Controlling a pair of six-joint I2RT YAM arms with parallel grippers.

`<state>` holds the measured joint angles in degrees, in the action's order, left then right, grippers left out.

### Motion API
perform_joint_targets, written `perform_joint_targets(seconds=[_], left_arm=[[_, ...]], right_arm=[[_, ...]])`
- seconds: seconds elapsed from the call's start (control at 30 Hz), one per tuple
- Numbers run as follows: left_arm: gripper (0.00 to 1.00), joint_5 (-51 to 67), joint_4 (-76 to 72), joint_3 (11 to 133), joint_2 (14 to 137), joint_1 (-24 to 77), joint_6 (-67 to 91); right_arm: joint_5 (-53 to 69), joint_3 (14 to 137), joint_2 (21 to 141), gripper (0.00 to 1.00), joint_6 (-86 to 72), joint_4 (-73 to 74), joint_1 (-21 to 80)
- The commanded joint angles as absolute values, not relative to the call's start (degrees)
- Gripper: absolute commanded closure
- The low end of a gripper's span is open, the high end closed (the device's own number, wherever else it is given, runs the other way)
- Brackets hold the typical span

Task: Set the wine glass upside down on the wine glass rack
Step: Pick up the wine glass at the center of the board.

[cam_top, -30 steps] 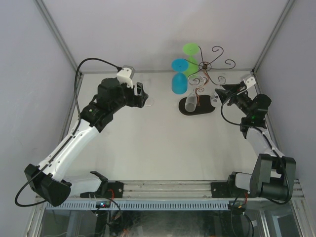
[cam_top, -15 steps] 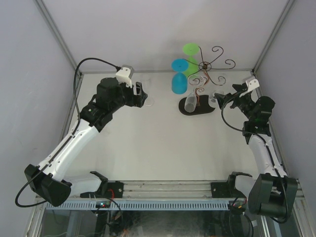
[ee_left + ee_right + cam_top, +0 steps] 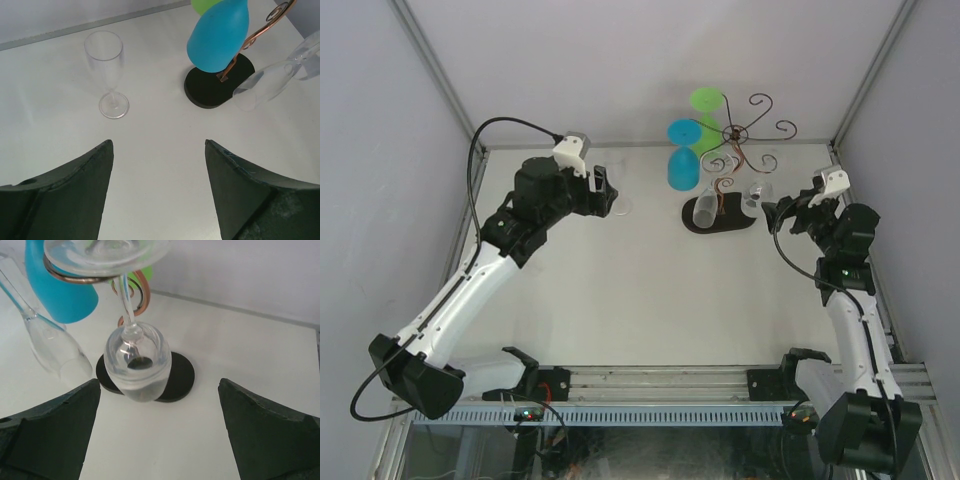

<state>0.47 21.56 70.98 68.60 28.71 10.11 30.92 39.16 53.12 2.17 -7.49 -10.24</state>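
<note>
The right arm [image 3: 845,300] has drawn back from the wine glass rack [image 3: 735,135] toward the right edge of the desk [image 3: 620,300], and the right end effector [image 3: 783,213] has sprung wide and empty, leaving the wine glass [image 3: 137,362] hanging bowl-down by its foot in a spiral arm, so this placement looks done. Room there is tight, with a hung clear flute [image 3: 50,350] and a blue glass [image 3: 60,295] just beside it; the left end effector [image 3: 157,165], wide and empty, faces an upright flute [image 3: 105,60] over open desk.
</note>
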Motion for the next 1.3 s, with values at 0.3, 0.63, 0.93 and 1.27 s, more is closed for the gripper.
perform_joint_targets(seconds=[0.3, 0.63, 0.93, 1.27], left_arm=[[0.23, -0.4, 19.4, 69.2, 65.7, 28.1, 11.3], [0.2, -5.9, 18.0, 67.5, 61.8, 28.1, 10.7], [0.19, -10.1, 21.4, 70.2, 62.5, 28.1, 9.5], [0.18, -21.4, 30.7, 71.3, 61.6, 28.1, 9.8]], right_arm=[[19.2, 40.3, 38.1, 0.0, -10.5, 9.8, -9.4], [18.2, 40.3, 29.9, 0.0, -25.9, 22.7, -9.5], [29.2, 40.3, 26.2, 0.0, -24.0, 29.8, -12.6], [35.1, 40.3, 28.4, 0.0, -20.1, 35.9, -15.0]])
